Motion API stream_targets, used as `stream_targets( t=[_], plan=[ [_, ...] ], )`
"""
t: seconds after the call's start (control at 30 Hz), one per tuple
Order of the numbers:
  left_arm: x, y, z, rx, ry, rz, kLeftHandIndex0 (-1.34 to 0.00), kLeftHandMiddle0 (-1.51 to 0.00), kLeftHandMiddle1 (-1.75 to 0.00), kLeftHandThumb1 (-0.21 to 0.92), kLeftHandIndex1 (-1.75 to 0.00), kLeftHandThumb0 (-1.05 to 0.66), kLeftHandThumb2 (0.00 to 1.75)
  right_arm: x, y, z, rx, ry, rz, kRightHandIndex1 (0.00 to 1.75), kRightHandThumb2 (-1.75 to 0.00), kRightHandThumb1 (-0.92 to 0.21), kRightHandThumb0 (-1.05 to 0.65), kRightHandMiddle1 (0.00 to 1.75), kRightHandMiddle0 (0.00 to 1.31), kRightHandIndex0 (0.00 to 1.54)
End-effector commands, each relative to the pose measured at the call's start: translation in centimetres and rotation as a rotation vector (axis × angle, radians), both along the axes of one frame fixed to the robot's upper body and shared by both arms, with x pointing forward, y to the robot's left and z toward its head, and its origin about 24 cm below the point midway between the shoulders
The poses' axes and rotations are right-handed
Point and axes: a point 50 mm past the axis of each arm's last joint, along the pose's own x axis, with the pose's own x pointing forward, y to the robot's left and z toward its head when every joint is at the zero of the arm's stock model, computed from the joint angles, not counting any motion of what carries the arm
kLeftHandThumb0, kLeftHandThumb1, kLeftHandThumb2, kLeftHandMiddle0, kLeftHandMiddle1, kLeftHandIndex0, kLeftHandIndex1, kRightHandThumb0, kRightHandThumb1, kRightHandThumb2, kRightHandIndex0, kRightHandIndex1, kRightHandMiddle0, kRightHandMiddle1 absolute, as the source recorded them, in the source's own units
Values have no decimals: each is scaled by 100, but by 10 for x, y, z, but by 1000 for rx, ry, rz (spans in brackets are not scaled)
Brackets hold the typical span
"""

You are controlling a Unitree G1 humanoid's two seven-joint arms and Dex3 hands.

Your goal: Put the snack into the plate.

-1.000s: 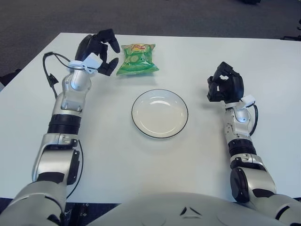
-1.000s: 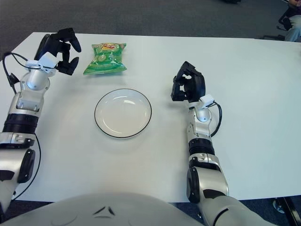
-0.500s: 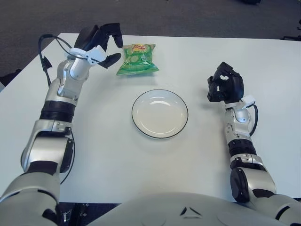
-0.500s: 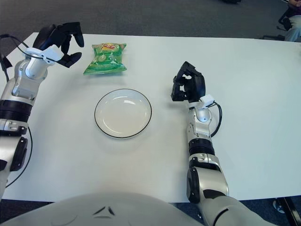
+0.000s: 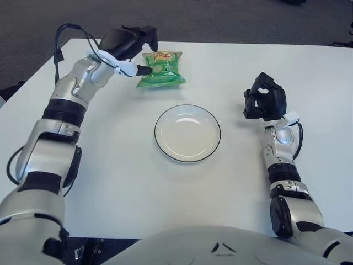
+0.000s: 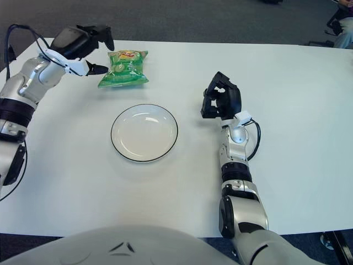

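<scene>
A green snack bag [image 5: 160, 70] lies flat on the white table, behind the plate. The white plate [image 5: 187, 133] with a dark rim sits in the middle of the table and holds nothing. My left hand [image 5: 134, 47] hovers just left of the bag's upper left corner, fingers spread, one fingertip close to the bag's left edge; nothing is grasped. My right hand [image 5: 265, 102] shows to the right of the plate with its fingers curled, holding nothing.
The white table [image 5: 138, 182] stretches to all sides of the plate. Dark carpet [image 5: 220, 19] lies beyond the table's far edge. A black cable [image 5: 59, 44] loops from my left forearm near the table's left corner.
My left arm has swung up and to the right, bringing the hand from left of the bag to right beside its upper left corner. The right hand, bag and plate have not moved.
</scene>
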Motion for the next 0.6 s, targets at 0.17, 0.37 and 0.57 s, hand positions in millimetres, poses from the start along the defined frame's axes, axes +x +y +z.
stream_targets(
  t=[0.17,0.37,0.57],
  plan=[
    [7,-9,5,268,-158,-84,0,0,-34,64,-47,-79,69,-45,5,-77,98,289,-52,175,-155,-13,-56,175,77,132],
    [11,-14,0,306,-168,-120,0,0,-17,67,-27,-84,66,-46,7,-77,92,285,-56,175,-154,-13,-56,175,77,132],
    [13,-16,-2,327,-117,-126,0,0,-7,75,-19,-88,60,-47,9,-76,95,282,-55,175,-155,-13,-56,175,77,132]
  ],
)
